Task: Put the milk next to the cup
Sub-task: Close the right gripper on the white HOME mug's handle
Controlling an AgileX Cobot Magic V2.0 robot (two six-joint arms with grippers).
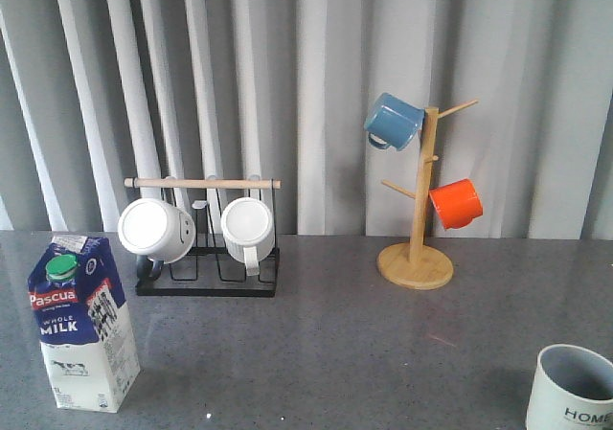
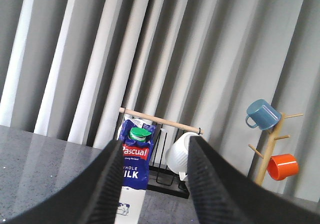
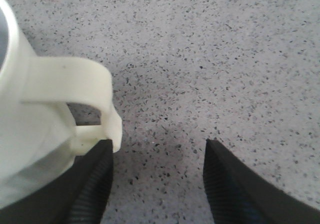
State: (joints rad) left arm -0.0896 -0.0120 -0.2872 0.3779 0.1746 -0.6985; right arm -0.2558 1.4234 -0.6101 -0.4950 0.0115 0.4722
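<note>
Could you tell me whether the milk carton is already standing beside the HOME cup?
No, in the front view the milk stands at the table's left edge, while the cup sits far right.

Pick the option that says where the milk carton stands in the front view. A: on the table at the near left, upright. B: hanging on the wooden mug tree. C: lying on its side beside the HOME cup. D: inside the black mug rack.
A: the milk carton stands upright on the grey table at the near left, far from the HOME cup at the near right.
</note>
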